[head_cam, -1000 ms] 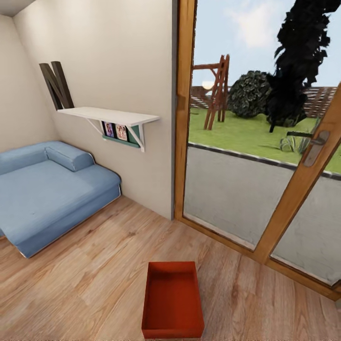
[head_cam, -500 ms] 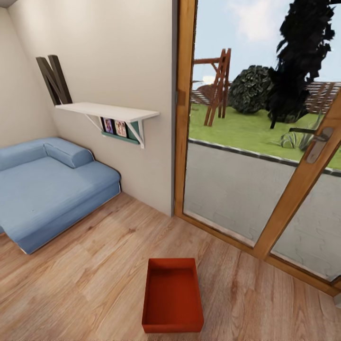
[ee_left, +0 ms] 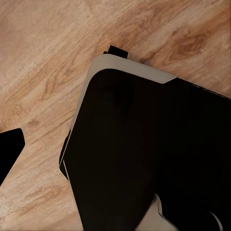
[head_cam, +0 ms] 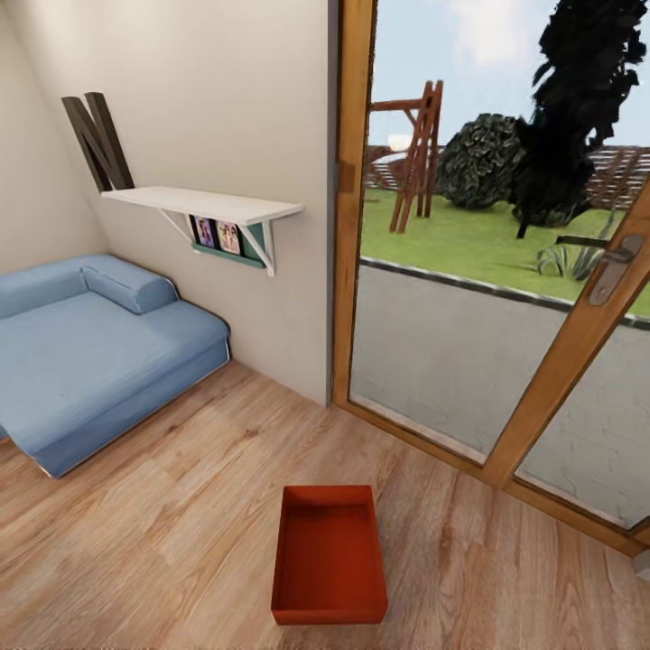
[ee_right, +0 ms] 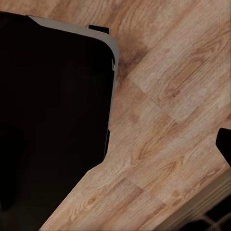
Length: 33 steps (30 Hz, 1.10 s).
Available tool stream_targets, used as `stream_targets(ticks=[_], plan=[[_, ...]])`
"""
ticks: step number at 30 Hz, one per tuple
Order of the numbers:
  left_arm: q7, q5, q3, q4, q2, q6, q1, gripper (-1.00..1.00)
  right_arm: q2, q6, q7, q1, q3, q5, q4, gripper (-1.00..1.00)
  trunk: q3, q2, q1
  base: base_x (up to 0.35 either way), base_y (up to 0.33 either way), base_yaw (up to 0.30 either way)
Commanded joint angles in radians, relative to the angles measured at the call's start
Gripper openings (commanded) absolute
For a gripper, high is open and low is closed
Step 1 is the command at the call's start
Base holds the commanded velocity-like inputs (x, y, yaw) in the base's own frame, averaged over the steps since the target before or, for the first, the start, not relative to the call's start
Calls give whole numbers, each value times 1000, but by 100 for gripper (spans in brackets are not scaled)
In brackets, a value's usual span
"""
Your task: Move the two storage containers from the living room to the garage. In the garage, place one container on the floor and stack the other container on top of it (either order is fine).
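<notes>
The approach step looks in hand: 1 red-orange bin (head_cam: pixel 329 558) lies empty on the wood floor (head_cam: pixel 181 542) near the glass door (head_cam: pixel 506 361), right of the blue sofa (head_cam: pixel 90 357), and next the robot must reach down to it, though I cannot tell either pincer's opening.

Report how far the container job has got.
Nothing looks done: one storage container sits empty on the living room's wood floor, between the sofa and glass doors, untouched. Nothing is in hand. Left: carrying both containers to the garage and stacking them.
</notes>
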Motion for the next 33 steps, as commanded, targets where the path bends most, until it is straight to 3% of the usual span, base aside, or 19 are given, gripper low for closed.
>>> stream_targets(ticks=[1, 13, 18, 21, 33], plan=[[3, 8, -9, 0, 0, -3, -1, 100, 0, -6, 0, -1, 8, -10, 3, 100, -3, -1, 0, 0, 0, 0], [3, 8, -9, 0, 0, -1, -1, 100, 0, 3, 3, -1, 11, -11, 3, 100, -23, -1, 0, 0, 0, 0], [1, 8, -9, 0, 3, 18, -1, 100, 0, 41, 34, -1, 13, -11, 3, 100, -31, -1, 0, 0, 0, -37], [-7, 5, -9, -1, 4, 57, -1, 100, 0, 96, 94, -1, 13, -10, 3, 100, -35, -1, 0, 0, 0, -73], [-9, 4, -10, -1, 4, 62, -1, 100, 0, 103, 107, -1, 12, -10, 3, 100, -55, -1, 0, 0, 0, -81]])
